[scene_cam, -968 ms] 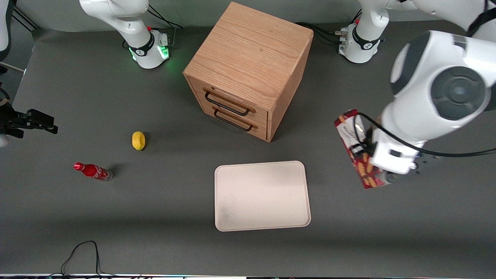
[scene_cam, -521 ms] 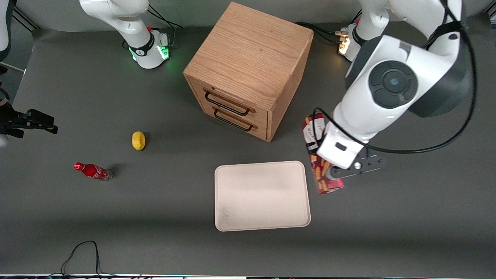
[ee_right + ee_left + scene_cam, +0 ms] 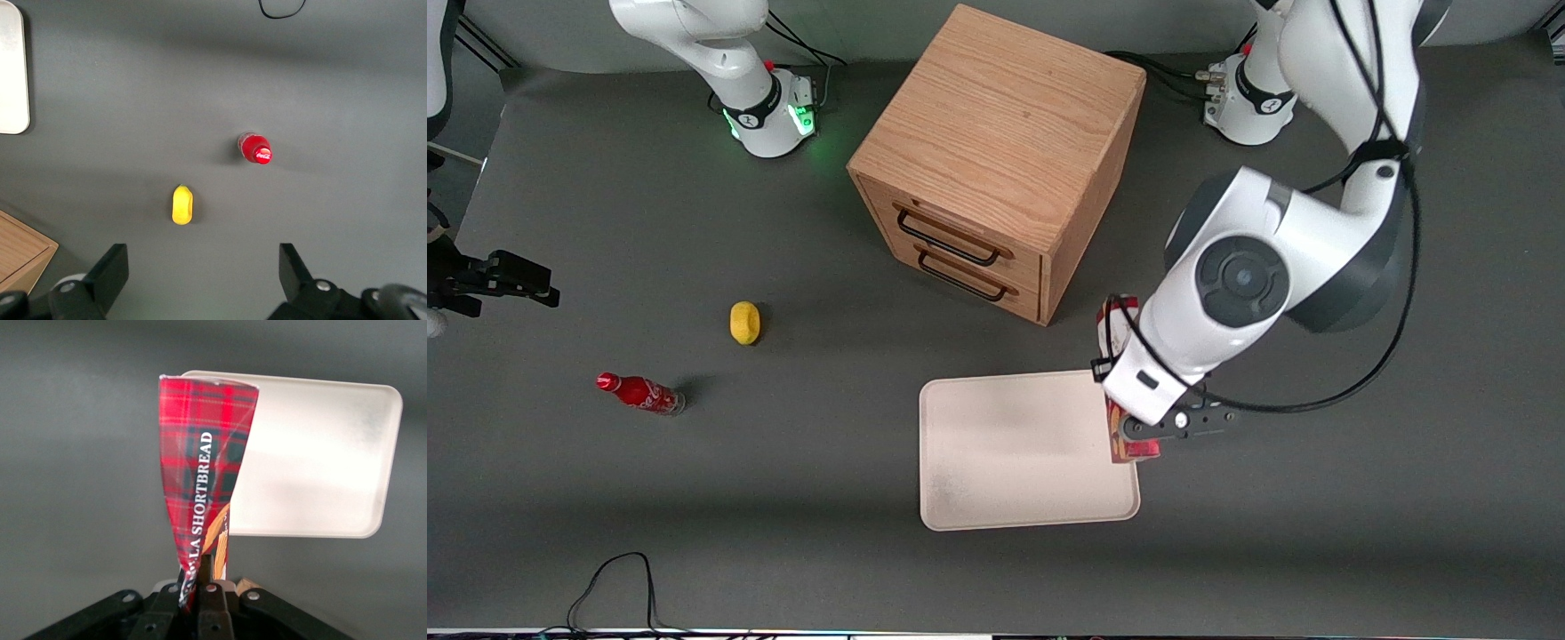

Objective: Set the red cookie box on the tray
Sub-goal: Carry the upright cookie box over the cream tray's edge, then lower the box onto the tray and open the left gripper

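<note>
A dark grey table (image 3: 694, 498) lay under me. My gripper (image 3: 1138, 427) was clamped on the long, slim red tartan cardboard cookie box (image 3: 203, 477), holding it in the air over the edge of the large flat cream-white rectangular tray (image 3: 1014, 453) nearest the working arm's end. White lettering down its narrow side read "SHORTBREAD"; a strip of golden cookie picture showed near my fingers (image 3: 212, 597)
</note>
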